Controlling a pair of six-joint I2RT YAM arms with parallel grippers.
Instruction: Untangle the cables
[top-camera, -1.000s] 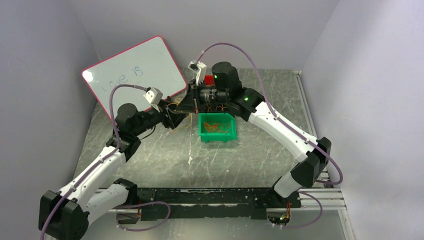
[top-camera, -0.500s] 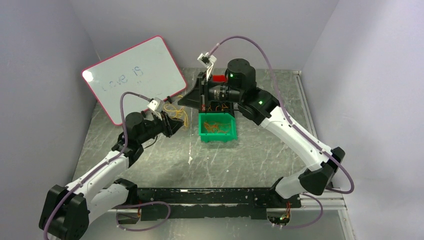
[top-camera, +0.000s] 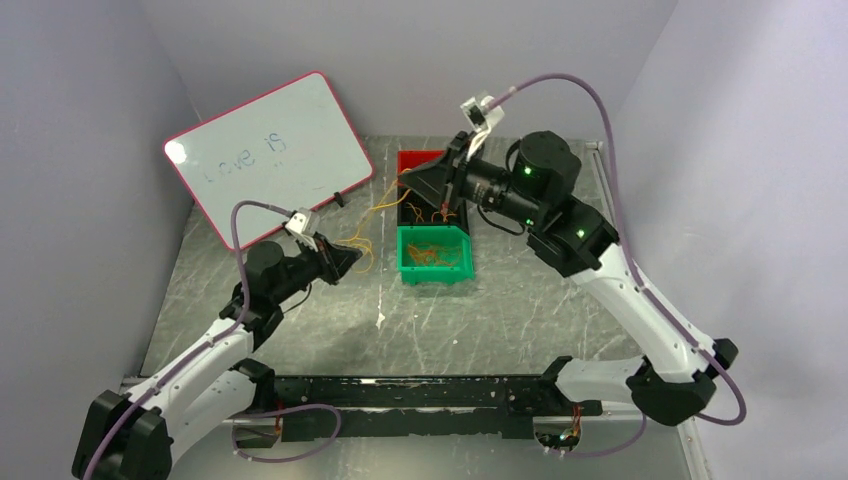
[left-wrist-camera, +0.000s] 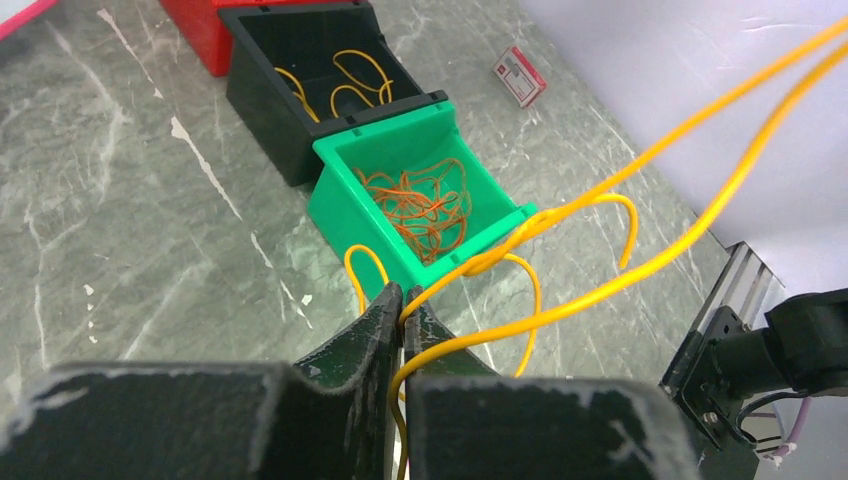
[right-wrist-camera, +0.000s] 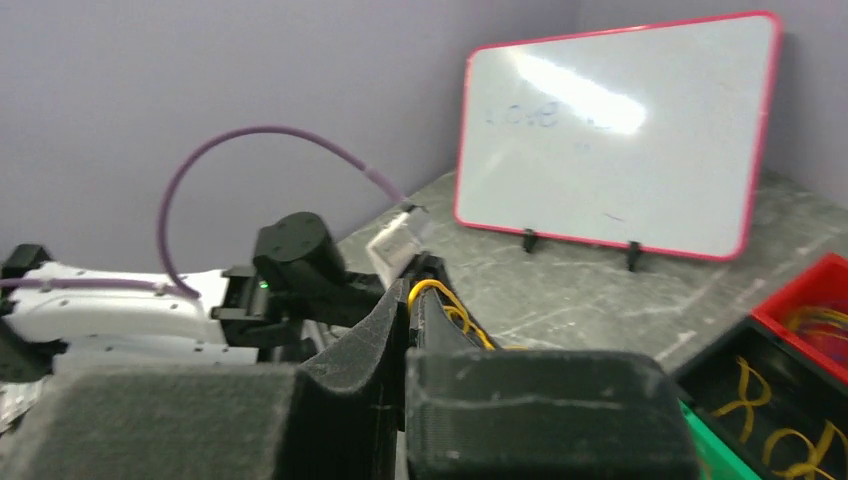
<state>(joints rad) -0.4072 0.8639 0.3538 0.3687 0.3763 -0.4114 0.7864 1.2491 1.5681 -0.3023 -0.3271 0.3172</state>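
The left gripper (left-wrist-camera: 403, 298) and right gripper (right-wrist-camera: 409, 300) are each pinching the yellow wire (left-wrist-camera: 640, 160), its length running diagonally between them, from near-left to far-right.

Yellow cable (top-camera: 378, 209) runs from left gripper (top-camera: 353, 254) to right gripper (top-camera: 405, 181) near the far edge. Green bin (top-camera: 436, 275) mid-bench holds orange cables (top-camera: 432, 253).

you've got plain pale lilac walls (top-camera: 420, 50) left, far, right | tabletop (top-camera: 500, 320) grey-green marble look, white streaks and scuffs | pink-framed whiteboard (top-camera: 270, 150) propped far left on small black feet, light glare at its left corner | black rail (top-camera: 420, 392) along near edge
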